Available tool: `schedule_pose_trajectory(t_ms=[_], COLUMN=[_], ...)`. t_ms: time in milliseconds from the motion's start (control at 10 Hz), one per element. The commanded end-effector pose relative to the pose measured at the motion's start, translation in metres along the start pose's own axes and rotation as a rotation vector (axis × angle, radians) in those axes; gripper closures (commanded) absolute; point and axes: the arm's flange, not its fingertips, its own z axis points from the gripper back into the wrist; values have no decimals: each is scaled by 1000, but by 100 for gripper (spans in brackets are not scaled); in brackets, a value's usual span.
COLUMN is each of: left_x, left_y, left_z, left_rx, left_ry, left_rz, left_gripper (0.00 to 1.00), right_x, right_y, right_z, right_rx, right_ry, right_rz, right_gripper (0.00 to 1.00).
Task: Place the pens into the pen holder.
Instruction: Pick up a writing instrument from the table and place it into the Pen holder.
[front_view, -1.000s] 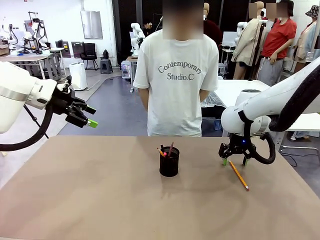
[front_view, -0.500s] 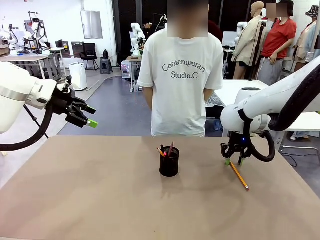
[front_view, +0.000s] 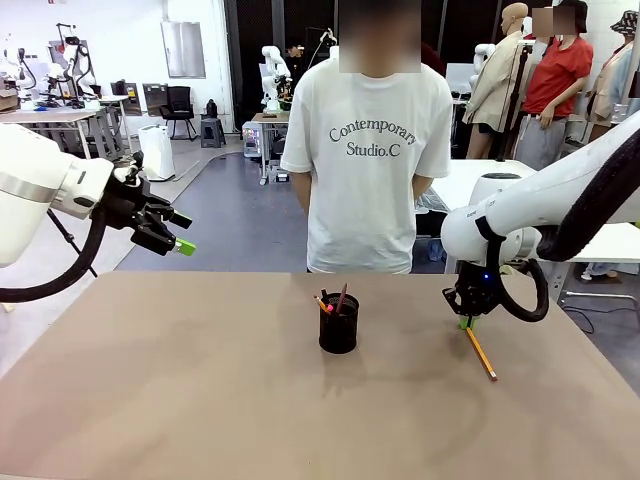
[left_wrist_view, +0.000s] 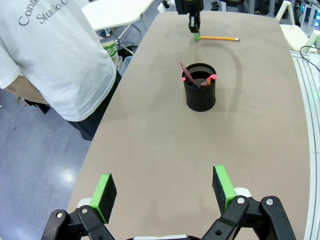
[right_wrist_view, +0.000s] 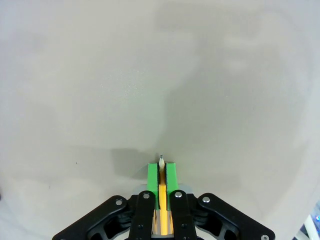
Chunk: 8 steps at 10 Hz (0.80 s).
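The yellow-orange pencil-like pen (front_view: 481, 354) lies on the right part of the brown table top (front_view: 200, 400), slanting from its far end toward our side, not far from the table's right edge. Its far, sharpened end sits in the right gripper (front_view: 466, 320). In the right wrist view we see the green pads (right_wrist_view: 153, 172) pressed together on the pen (right_wrist_view: 162, 195), with only the point sticking out past them. The white right arm bends down from the right side, and its black fingers point straight down at the table.

The small black metal-mesh pen holder (front_view: 338, 330) stands upright near the middle of the table, well apart from the pencil-like pen. A reddish-brown pen (front_view: 342, 298) and a black pen with a red end (front_view: 322, 302) lean inside it. We see bare table between the holder and the held pen, and bare table on every side of the holder.

The left gripper (front_view: 183, 232) hangs high at the table's left side, away from everything, its jaws spread wide with nothing between them. In its wrist view the gripper (left_wrist_view: 165, 187) looks down the table's length toward the holder (left_wrist_view: 200, 95).

A person in a white T-shirt (front_view: 375, 160) stands close behind the far edge.
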Motion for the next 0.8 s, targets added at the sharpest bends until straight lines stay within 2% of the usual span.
schedule_pose_trajectory(t_ms=[0,300,400,700], left_x=[0,0,0,0], left_y=[1,1,1,1], left_z=[4,4,4,4], left_rx=[-11,-11,-11,-11], left_ry=[-5,-5,-5,-5], left_rz=[1,1,1,1], left_gripper=[0,0,0,0], right_x=[3,3,1,-13], right_y=[0,1,1,-7], right_z=[-10,-8,1,56], right_rx=[0,6,44,247], right_ry=[32,35,22,-93], right_rz=[18,17,20,37], right_gripper=[100,100,100,100])
